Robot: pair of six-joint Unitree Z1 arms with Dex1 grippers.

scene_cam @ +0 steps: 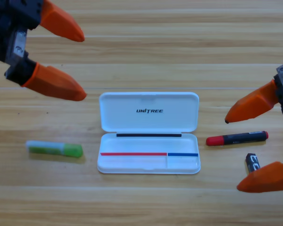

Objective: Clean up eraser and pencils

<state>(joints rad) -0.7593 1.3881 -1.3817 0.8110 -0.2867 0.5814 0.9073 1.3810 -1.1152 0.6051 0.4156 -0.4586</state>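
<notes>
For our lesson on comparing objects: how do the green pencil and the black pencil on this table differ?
The green pencil is see-through green with a pale end; the black pencil has a dark barrel with red ends. The green pencil lies left of the white case, the black pencil right of it, beside the eraser. Both are short, thick, lying flat outside the case.

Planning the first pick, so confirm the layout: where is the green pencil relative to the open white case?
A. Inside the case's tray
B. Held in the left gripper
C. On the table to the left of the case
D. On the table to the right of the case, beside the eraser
C: the green pencil lies flat on the table left of the open case, apart from it, while the left gripper is open above it, holding nothing.
</notes>
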